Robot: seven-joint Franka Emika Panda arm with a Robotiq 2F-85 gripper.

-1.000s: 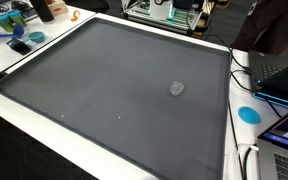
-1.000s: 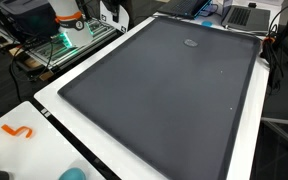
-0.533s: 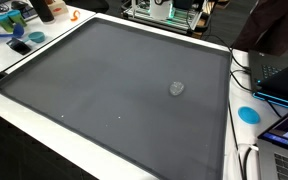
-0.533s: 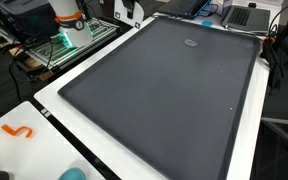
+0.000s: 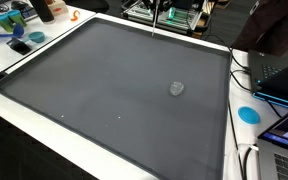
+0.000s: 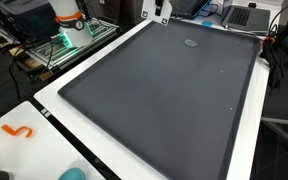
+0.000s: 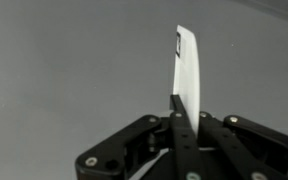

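Lab-type room with cluttered benches all round, and in the middle a white table (image 5: 44, 125) that's almost completely covered by one big dark grey mat (image 5: 104, 85), so I'll place everything off that mat. Past the mat's far edge in an exterior view there's a rack of gear with green lights (image 6: 69, 42). Off one side of the mat sits an open laptop (image 5: 284, 135), with cables running along that edge. The gripper (image 7: 181, 105) is up over the mat's far rim; in an exterior view it only just pokes in at the top of the picture (image 6: 157, 10). From the wrist view the claw is pinched tight on a flat white plate seen nearly edge-on, both fingers pressed flat against it. The plate sticks straight out past the fingertips and has a small dark mark near its free end, can't make out what that is. In an exterior view the plate (image 5: 153, 27) hangs as a thin line just over the mat's far border; can't tell if it touches. A blue disc (image 5: 247, 114) lies just off the mat beside the laptop. On the mat itself, well apart from the plate, is a small grey round lump (image 5: 177, 88). An orange hook (image 6: 19, 131) lies on the white table beyond the mat's corner.
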